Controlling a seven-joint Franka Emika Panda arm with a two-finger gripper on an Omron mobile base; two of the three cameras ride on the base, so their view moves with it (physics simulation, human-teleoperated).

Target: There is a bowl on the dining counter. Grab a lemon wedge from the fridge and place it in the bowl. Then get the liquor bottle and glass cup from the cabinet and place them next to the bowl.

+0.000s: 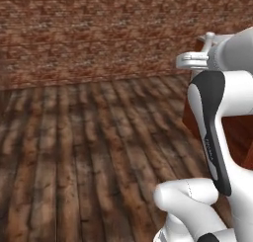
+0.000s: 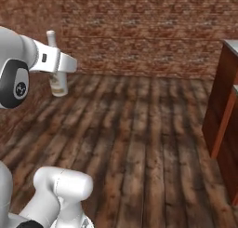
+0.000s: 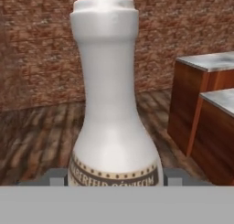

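One liquor bottle [image 3: 112, 104] stood nearest to the hand camera, upright between the two dark fingertips [image 3: 55, 176] of the gripper [image 3: 112, 178]. The jaws were clamped on the upper body of the bottle, one tip on each side, at the height of a brown label band with pale letters. The bottle was whitish, with a round body, a long narrow neck and a thicker lip at the top.

In the right base view the same bottle [image 2: 57, 76] hung in the air at the end of the white arm [image 2: 44, 57], well above the floor; its neck rose above the hand and its pale body with a brownish label showed below it. In the left base view the hand [image 1: 195, 60] was seen at the upper right, and the top of the bottle [image 1: 209, 37] stood just above it.

Below and behind the bottle lay a wooden plank floor [image 2: 139, 138], dark and worn. To the right of the bottle, farther away, stood a counter [image 3: 201, 104] with a grey top and a reddish-brown wood front; in the right base view it [image 2: 225, 115] was at the right edge. Farthest away, a red-brown brick wall [image 1: 89, 33] closed the scene.
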